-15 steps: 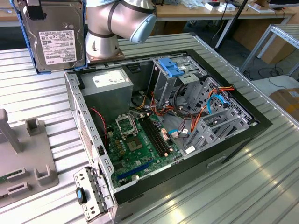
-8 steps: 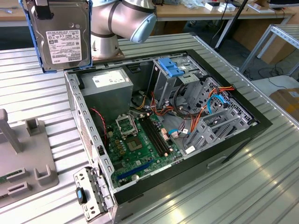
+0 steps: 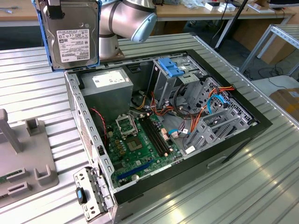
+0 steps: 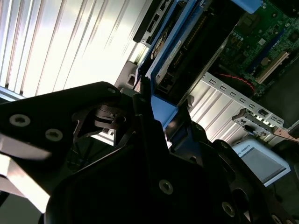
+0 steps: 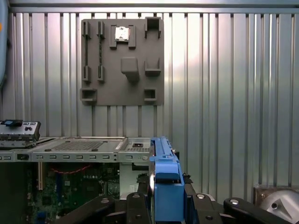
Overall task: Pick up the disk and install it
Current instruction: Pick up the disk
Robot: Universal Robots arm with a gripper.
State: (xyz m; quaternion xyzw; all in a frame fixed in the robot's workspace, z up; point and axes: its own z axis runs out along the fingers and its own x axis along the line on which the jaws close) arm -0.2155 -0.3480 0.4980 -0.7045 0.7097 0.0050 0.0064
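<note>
The claw [image 5: 166,203] is clamped on the disk [image 3: 72,35]. In the first wrist view its black fingers [image 5: 138,205] press on either side of the narrow end of the blue carrier. The disk hangs in the air on edge, label towards the exterior camera. It is above the far corner of the open computer case [image 3: 261,122], on the exterior view's left, over the power supply [image 3: 110,84].

Gripping it by one end probably leaves the long body free to go into a bay. Carrying it high keeps it clear of the case walls and of the orange and blue cables [image 3: 212,100].

The grey arm [image 3: 128,18] bends just behind the disk. Inside the case, the drive cage [image 3: 163,91] with its blue clip [image 3: 170,67] stands near the middle, well apart from the disk. The motherboard [image 3: 140,140] lies bare below it.

The case rests on its side on a ribbed metal worktop [image 3: 261,186], which glares under the light. A grey fixture plate [image 5: 122,60] with empty holders lies on the worktop, apart from the case. A wooden bench [image 3: 187,13] runs across the room beyond.
</note>
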